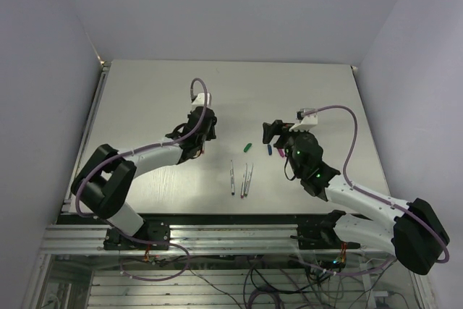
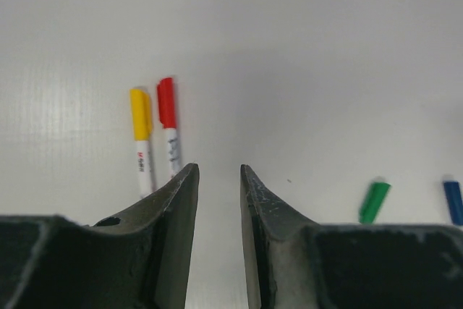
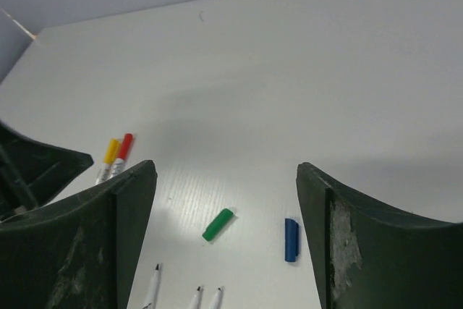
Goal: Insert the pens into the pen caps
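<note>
Three uncapped pens (image 1: 243, 179) lie side by side at the table's near middle; their tips show in the right wrist view (image 3: 155, 280). A green cap (image 1: 247, 147), a blue cap (image 1: 270, 149) and a purple cap (image 1: 279, 153) lie loose beyond them. Two pens wear caps, one yellow (image 2: 140, 115) and one red (image 2: 166, 103), lying just ahead of my left gripper (image 2: 218, 171). It is narrowly open and empty. My right gripper (image 3: 226, 171) is wide open and empty above the green cap (image 3: 218, 223) and blue cap (image 3: 291, 239).
The white table (image 1: 304, 92) is walled by pale panels on the left, back and right. Both grippers (image 1: 205, 135) (image 1: 273, 134) hover near the table's middle, a few hands' widths apart. An aluminium frame (image 1: 231, 233) runs along the near edge.
</note>
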